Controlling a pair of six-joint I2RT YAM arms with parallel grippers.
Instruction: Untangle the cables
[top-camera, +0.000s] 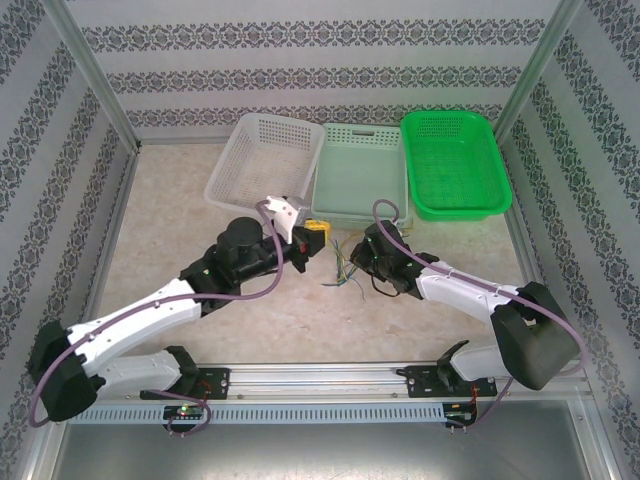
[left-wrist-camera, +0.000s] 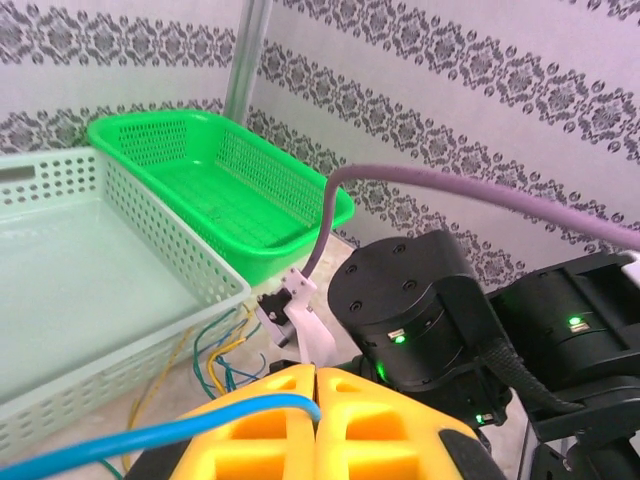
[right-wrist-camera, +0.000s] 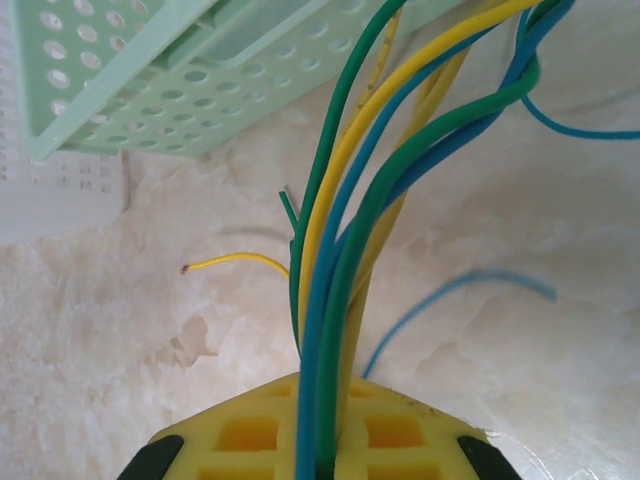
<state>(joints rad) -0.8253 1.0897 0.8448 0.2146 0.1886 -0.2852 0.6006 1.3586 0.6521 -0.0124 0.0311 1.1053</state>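
From above, the cables (top-camera: 340, 268) lie bunched mid-frame, not yet separated; both arms reach inward, left gripper (top-camera: 316, 234) and right gripper (top-camera: 360, 258) flanking them. Left wrist: jaws closed on one blue cable (left-wrist-camera: 140, 433) at the bottom. Right wrist: jaws clamp the cables together, bottom centre.

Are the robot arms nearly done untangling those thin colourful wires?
Nothing looks finished yet: the thin yellow, blue and green wires are one bunch, clamped in the right end effector. In hand: the left end effector pinches one thin blue wire. Left: pulling every wire apart.
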